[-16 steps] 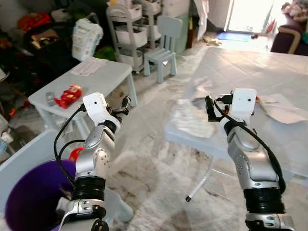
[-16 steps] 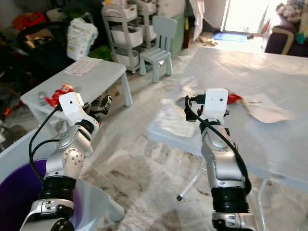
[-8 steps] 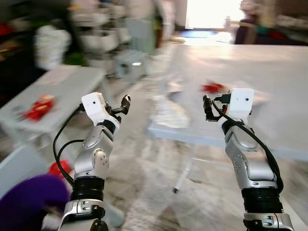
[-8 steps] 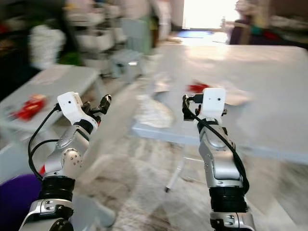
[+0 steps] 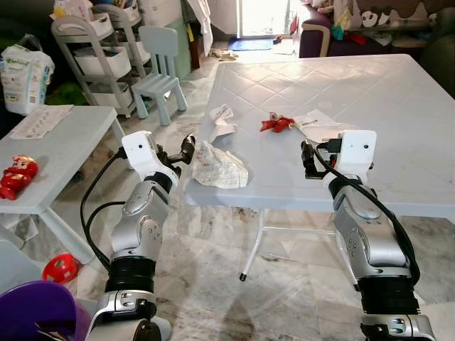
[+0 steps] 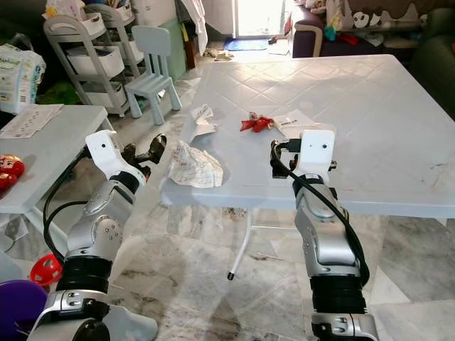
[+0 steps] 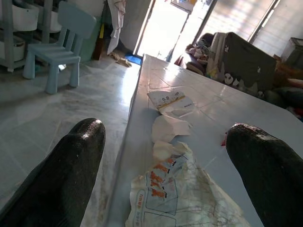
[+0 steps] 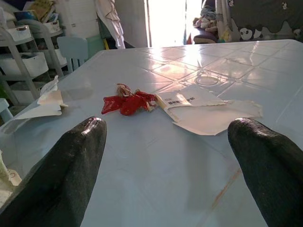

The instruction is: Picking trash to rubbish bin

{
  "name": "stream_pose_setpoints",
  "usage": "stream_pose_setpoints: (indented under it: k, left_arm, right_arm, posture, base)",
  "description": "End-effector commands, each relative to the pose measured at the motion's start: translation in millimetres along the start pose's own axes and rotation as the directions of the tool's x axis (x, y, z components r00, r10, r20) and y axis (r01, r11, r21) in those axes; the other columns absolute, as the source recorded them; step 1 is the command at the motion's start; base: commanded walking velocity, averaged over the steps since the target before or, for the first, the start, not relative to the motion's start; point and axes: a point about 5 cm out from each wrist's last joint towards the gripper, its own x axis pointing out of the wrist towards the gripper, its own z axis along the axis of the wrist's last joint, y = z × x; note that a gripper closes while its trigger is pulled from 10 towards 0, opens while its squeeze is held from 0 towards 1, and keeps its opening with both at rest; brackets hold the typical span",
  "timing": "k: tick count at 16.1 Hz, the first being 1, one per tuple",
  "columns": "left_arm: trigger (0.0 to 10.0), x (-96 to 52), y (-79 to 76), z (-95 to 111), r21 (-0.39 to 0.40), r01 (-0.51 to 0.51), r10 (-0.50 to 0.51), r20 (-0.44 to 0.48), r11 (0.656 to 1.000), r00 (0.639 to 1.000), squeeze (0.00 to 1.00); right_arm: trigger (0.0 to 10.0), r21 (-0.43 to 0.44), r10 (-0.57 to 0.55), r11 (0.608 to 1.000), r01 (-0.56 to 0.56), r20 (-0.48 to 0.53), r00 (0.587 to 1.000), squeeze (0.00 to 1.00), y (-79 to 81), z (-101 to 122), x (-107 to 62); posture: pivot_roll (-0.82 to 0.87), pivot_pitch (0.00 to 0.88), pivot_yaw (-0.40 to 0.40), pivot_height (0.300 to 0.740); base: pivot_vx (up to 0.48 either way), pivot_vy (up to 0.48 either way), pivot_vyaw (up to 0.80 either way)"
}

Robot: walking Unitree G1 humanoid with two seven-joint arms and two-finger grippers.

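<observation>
Your left gripper (image 5: 186, 146) hangs just beside the near left corner of the white desk (image 5: 398, 106), fingers spread wide and empty, and the crumpled printed wrapper (image 5: 218, 169) lies at centre-left of the left eye view, right at that corner with all of it resting just inside the edge. Your right gripper (image 5: 307, 158), at centre-right, hovers over the near edge of the desk, also spread and holding nothing. The main risk, as I judge it, is the wrapper's perch: if you nudge it with a finger instead of closing around it, it will likely slide off onto the floor. It is thin and crushed, so a shallow pinch may catch only a loose fold and tear or slip. The wrapper's long axis runs roughly across the frame, its broader end toward the middle of the desk. Further up the desk lie folded white paper scraps (image 5: 222, 118), a red wrapper (image 5: 276, 124) and a flat white sheet (image 5: 314, 121). The purple bin (image 5: 35, 312) sits at the lower left corner, well apart from the desk, so you face a carry with a light, floppy load.
</observation>
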Motion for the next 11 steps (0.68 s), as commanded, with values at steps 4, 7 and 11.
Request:
stream_pose_setpoints:
  k: [4,7,11]
  left_arm:
    - [10.0,1.3,2.4,2.8,0.013,-0.009,0.009,0.002,1.0,1.0,0.0]
    - [10.0,-0.1,3.0,0.4,0.008,-0.01,0.01,0.002,1.0,1.0,0.0]
    - [10.0,0.0,2.9,0.0,0.006,-0.009,0.009,0.001,1.0,1.0,0.0]
  right_arm:
    - [10.0,-0.014,0.012,1.0,-0.012,0.015,1.0,0.0,3.7,4.6,0.0]
    - [10.0,-0.021,0.015,1.0,-0.015,0.014,1.0,0.0,3.7,4.2,-0.5]
    - [10.0,-0.026,0.014,1.0,-0.014,0.014,1.0,0.0,3.2,4.6,-0.6]
  posture:
    - [-0.05,0.0,0.068,0.74]
    - [-0.06,0.0,0.067,0.74]
    - [-0.06,0.0,0.066,0.74]
  base:
    - [0.0,0.0,0.0]
    - [0.0,-0.303,0.0]
    - [0.18,-0.32,0.0]
